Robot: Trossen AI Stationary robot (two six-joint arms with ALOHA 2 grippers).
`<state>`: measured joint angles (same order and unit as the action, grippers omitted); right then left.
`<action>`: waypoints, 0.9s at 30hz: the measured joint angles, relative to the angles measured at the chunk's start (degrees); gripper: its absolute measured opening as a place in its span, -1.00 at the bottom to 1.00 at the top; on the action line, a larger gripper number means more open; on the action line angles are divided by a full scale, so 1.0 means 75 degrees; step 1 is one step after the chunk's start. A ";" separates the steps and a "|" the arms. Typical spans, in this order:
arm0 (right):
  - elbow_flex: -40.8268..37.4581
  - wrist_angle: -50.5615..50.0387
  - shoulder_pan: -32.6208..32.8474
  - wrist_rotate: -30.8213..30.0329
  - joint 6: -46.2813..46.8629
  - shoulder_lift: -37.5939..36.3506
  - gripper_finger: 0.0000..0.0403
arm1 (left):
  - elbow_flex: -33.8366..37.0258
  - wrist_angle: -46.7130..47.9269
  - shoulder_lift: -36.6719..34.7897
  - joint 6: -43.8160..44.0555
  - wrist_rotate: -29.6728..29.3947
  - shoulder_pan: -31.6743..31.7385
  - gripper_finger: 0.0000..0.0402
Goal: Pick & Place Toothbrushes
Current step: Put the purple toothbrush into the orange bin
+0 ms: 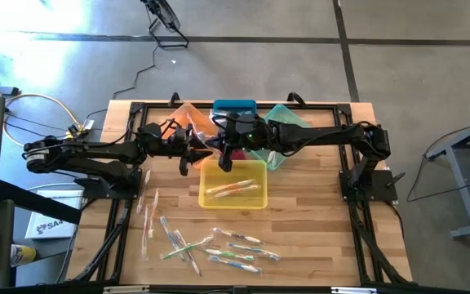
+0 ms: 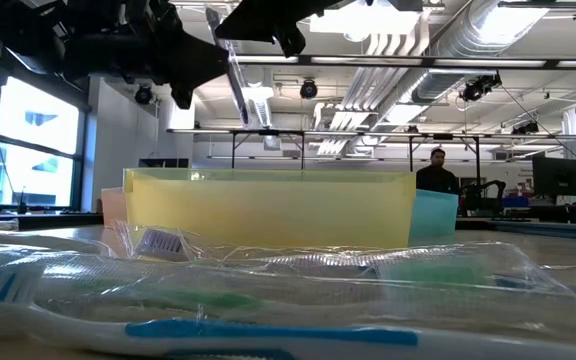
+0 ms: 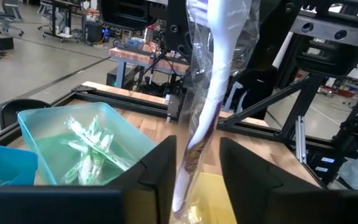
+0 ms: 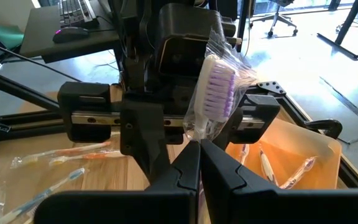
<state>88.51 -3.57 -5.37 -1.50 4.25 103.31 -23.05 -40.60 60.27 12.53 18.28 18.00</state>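
A wrapped purple-bristled toothbrush (image 4: pixel 218 84) is hanging above the yellow bin (image 1: pixel 233 183), pinched by the closed right pincer (image 4: pixel 197 149). The left pincer (image 3: pixel 194 163) is flanking it, jaws apart: seemingly a handover. Next, one grip must release. More toothbrushes (image 1: pixel 219 245) are lying on the wooden surface (image 1: pixel 317 220); workshop behind.

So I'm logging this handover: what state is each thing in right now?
Wrapped purple toothbrush: upright, held over the bins.
Right pincer: shut on its upper end.
Left pincer: open, fingers either side of it.
Yellow bin: holds toothbrushes.
Green bin: holds toothbrushes.
Loose toothbrushes: lying on the table.
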 joint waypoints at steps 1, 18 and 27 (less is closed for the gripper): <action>0.0000 0.0000 0.0000 0.0000 0.0000 0.0000 -0.98 | 0.0000 0.0000 0.0000 0.0000 0.0000 0.0000 -0.45; 0.0000 -0.0003 -0.0003 -0.0006 0.0001 0.0000 -0.98 | 0.0000 0.0006 0.0000 0.0000 0.0032 0.0000 -0.83; 0.0000 -0.0009 -0.0003 -0.0006 0.0003 0.0000 -0.98 | 0.0000 0.0012 0.0000 0.0000 0.0029 -0.0001 -0.91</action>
<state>88.51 -3.64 -5.39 -1.54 4.27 103.31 -23.05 -40.51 60.27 12.53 18.50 17.99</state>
